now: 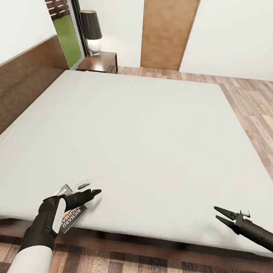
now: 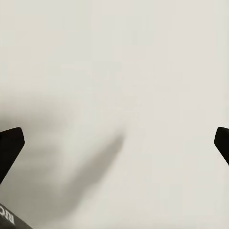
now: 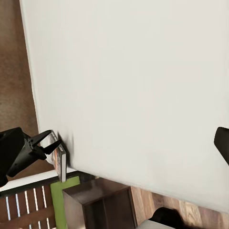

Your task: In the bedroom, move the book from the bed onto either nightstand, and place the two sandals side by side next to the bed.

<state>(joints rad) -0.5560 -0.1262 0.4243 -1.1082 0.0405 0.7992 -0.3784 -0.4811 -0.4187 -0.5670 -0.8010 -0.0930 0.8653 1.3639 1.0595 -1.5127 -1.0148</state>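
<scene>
The book (image 1: 74, 216), with white lettering on a dark cover, lies on the bed (image 1: 144, 137) at its near left edge, partly hidden under my left wrist. My left gripper (image 1: 95, 192) is open, its tips just past the book over the bare mattress. In the left wrist view the fingers (image 2: 9, 145) stand wide apart with the book's corner (image 2: 6, 217) at the frame's edge. My right gripper (image 1: 220, 214) hangs open and empty over the bed's near right edge. A nightstand (image 1: 100, 62) stands beyond the far left corner. The sandals are out of view.
A black-shaded lamp (image 1: 91, 30) stands on the nightstand. The brown headboard (image 1: 22, 79) runs along the left. A wooden door (image 1: 168, 31) is in the far wall. Wood-plank floor (image 1: 257, 104) runs along the bed's right side and near edge. The right wrist view shows another dark cabinet (image 3: 98, 205).
</scene>
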